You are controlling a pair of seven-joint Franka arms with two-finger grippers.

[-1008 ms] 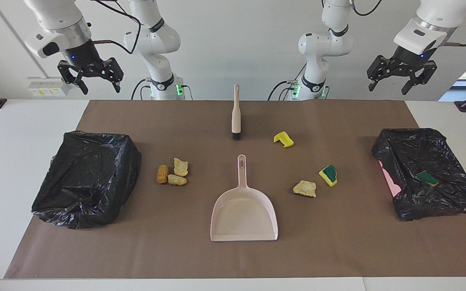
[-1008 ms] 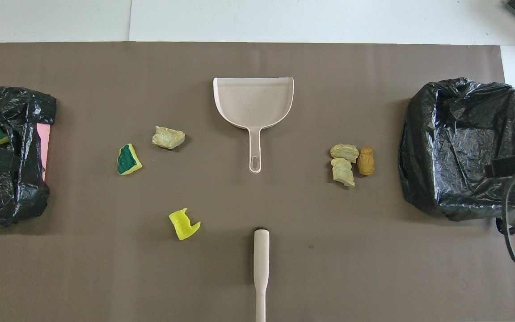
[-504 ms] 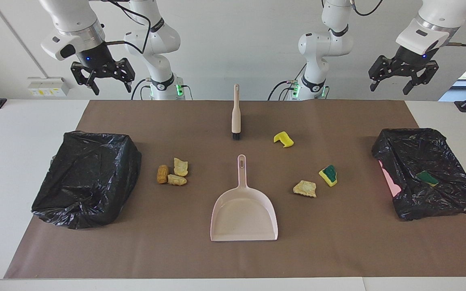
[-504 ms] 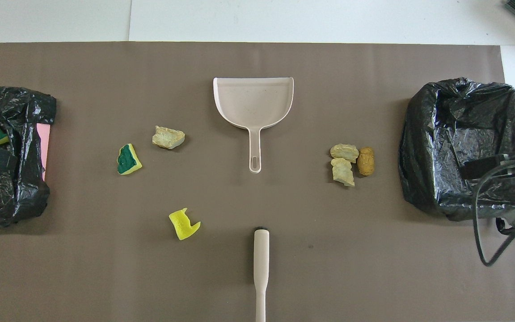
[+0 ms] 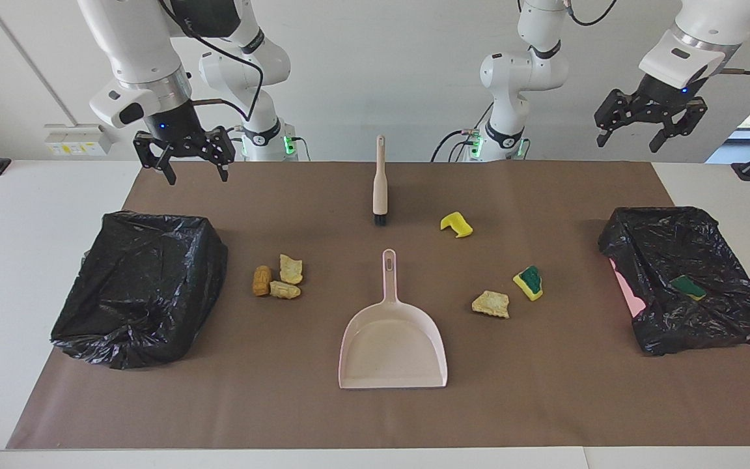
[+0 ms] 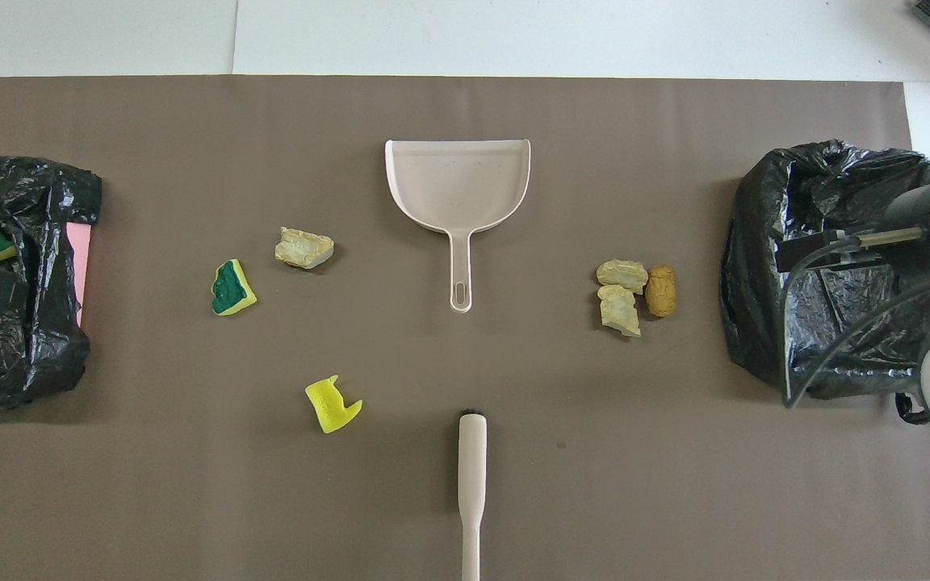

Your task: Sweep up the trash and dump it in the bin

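1. Right gripper (image 5: pixel 193 161) seen up in the air, jaws spread wide, nothing held; hangs over the mat edge nearest the robots, at the right arm's end of the table, by the bin (image 5: pixel 140 286) there.
2. Left gripper (image 5: pixel 648 127) also raised, jaws released, empty; above the table edge at the left arm's end. Judged to be waiting.
3. Brush (image 5: pixel 379 182) lies flat mid-table, handle toward the robots, bristles pointing at the dustpan (image 5: pixel 393 345). Dustpan is farther from the robots, handle toward the brush, mouth facing away. Both untouched.
4. Trash: three tan/orange chunks (image 5: pixel 277 279) clustered between dustpan handle and right-arm bin. Toward the left arm's end: a yellow sponge (image 5: pixel 456 224) near the brush bristles, a green-faced sponge (image 5: pixel 529 282) and a beige chunk (image 5: pixel 491 304) just beside it. One green-faced sponge (image 5: pixel 687 287) already in the other bin (image 5: pixel 687 280).
5. Step judged: tools to be picked up; no sweeping begun.
6. To do it well: brush to be gripped mid-handle, across its narrow width, jaws lined up square before closing. Descent to be straight down so the handle isn't nudged.
7. Dustpan handle is thin & flat on the mat; low grasp needed, else fingers may slip over it.
8. Pan lip to be kept pressed to the mat when chunks are swept; spongy bits likely light, may bounce or roll past.
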